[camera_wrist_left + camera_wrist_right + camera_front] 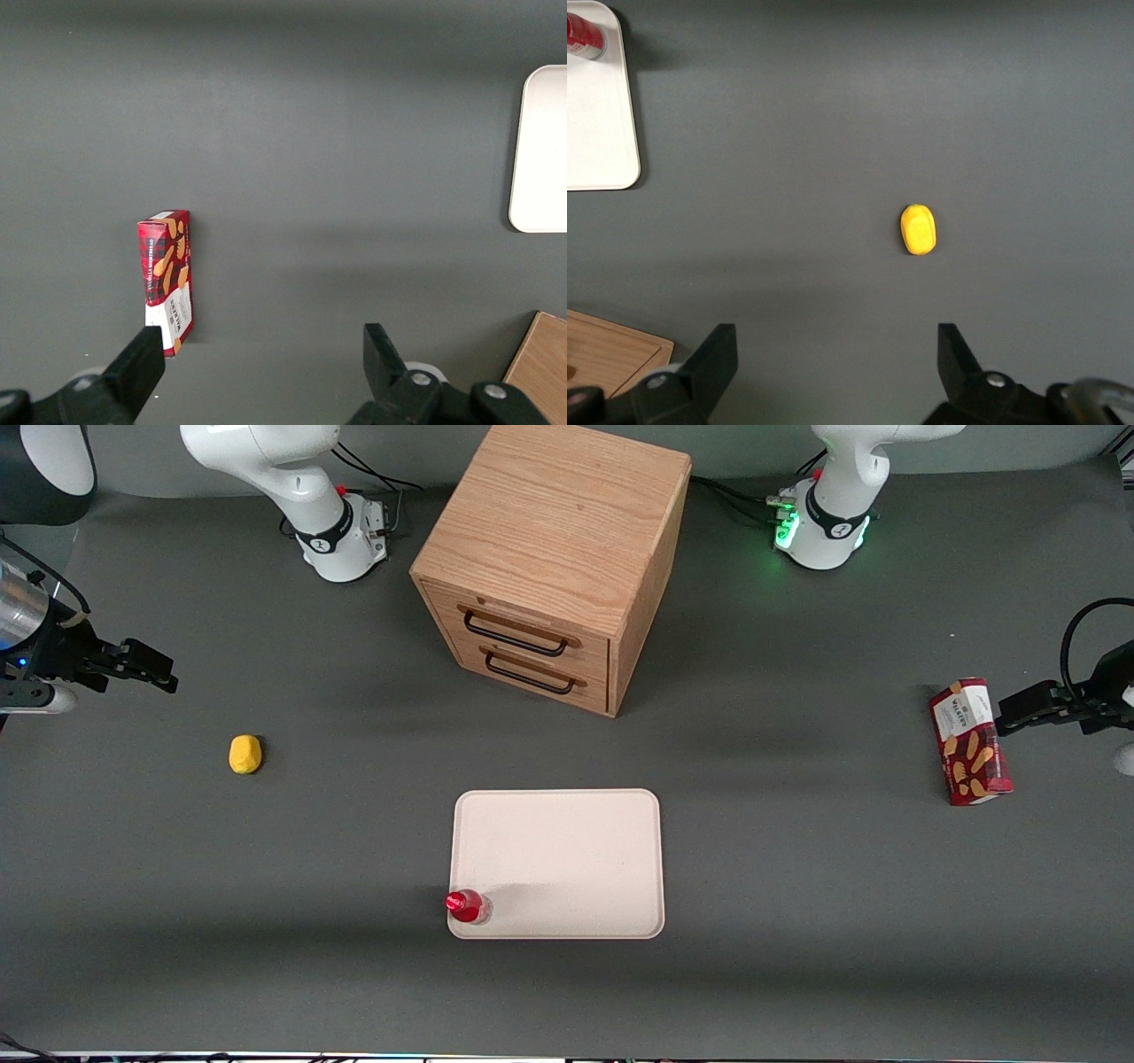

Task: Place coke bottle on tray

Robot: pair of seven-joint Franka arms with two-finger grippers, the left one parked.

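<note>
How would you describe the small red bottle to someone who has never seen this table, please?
Start at the wooden drawer cabinet, then come toward the front camera to the large flat cream-pink tray. The small red coke bottle stands upright in the tray's near corner toward the working arm's end. The open gripper hangs far off near a yellow lump; only the bottle rests on the tray.
</note>
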